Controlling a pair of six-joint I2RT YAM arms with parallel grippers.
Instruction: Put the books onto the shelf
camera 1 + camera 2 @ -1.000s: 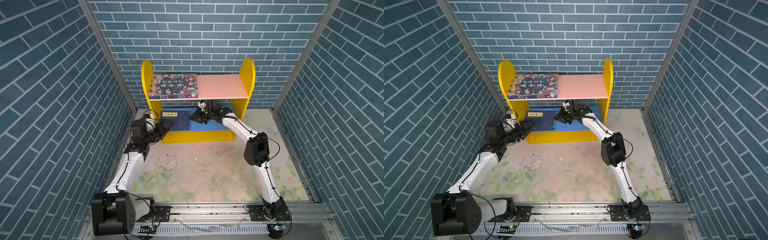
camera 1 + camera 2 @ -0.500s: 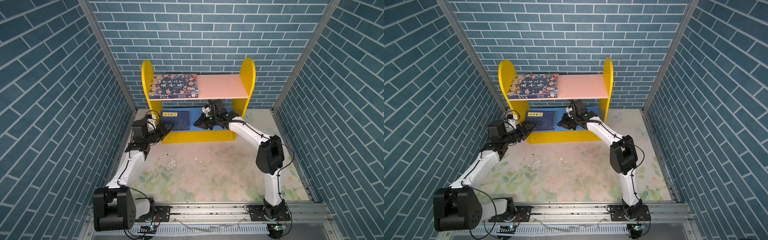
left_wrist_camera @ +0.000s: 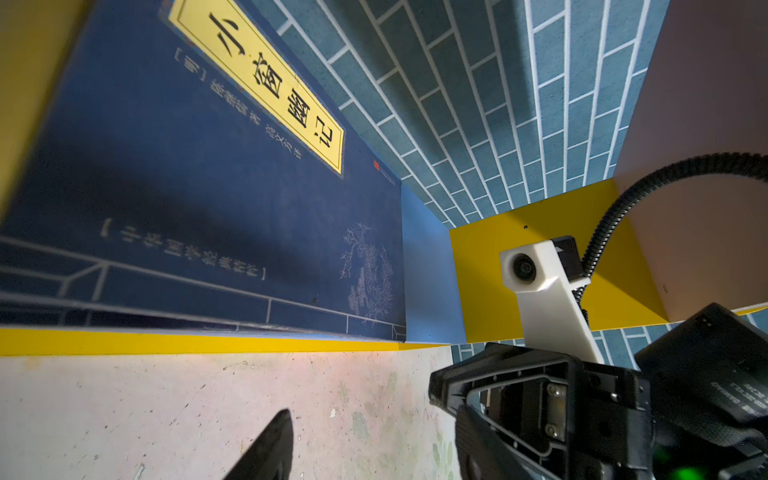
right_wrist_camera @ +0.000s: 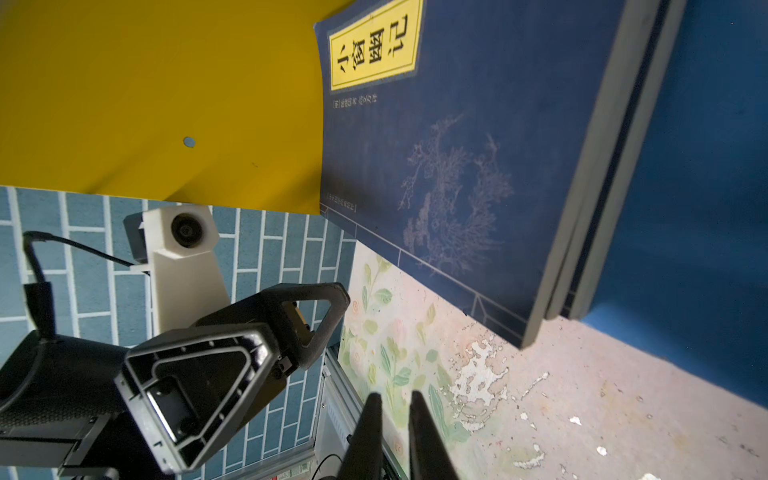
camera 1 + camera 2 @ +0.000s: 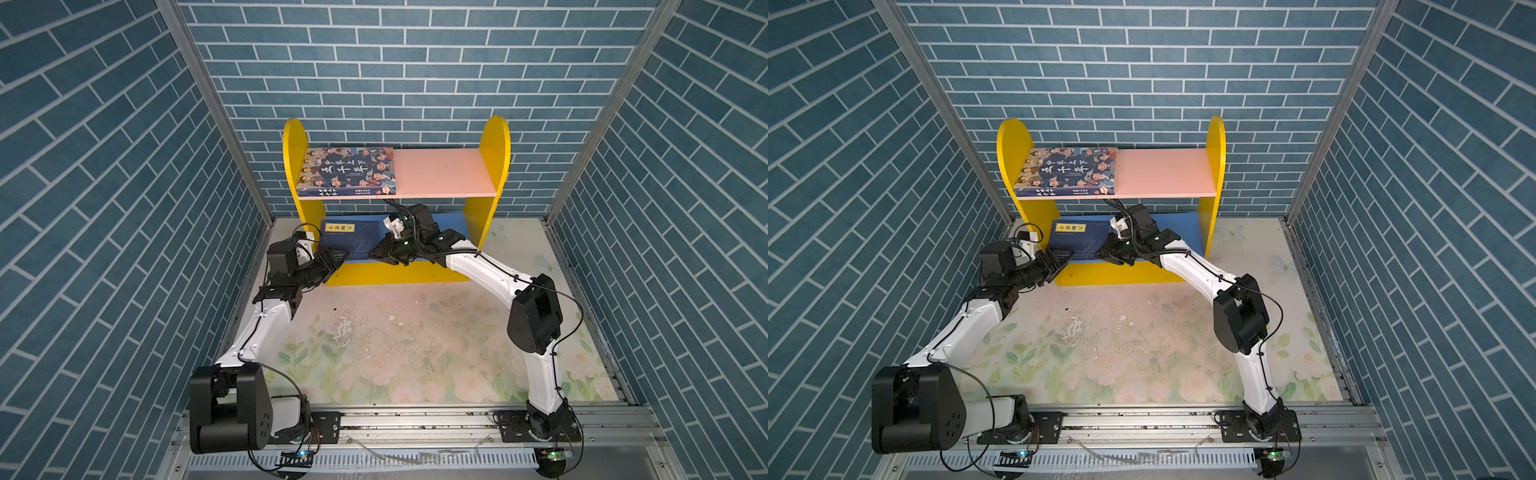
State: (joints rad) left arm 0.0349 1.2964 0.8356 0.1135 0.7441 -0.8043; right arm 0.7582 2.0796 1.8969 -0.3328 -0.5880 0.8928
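The shelf (image 5: 493, 166) stands against the back wall. A thick book with cartoon faces (image 5: 349, 172) lies flat on the left end of its pink upper board (image 5: 1167, 172). A stack of thin navy books (image 5: 353, 239) with a yellow label lies on the blue lower board (image 5: 1179, 226), its front corner a little over the edge (image 4: 523, 328). My left gripper (image 5: 338, 255) hangs open at the stack's front left corner, nothing between its fingers (image 3: 270, 449). My right gripper (image 5: 374, 253) is shut and empty beside the stack's front right corner (image 4: 395, 419).
A worn floral mat (image 5: 415, 340) covers the floor in front of the shelf. Blue brick walls close in on three sides. A metal rail (image 5: 415, 419) with both arm bases runs along the front. The two grippers sit close together before the lower tier.
The right gripper has drawn back out from under the pink board toward the shelf's front, its elbow swinging out to the right. The left gripper has stayed put.
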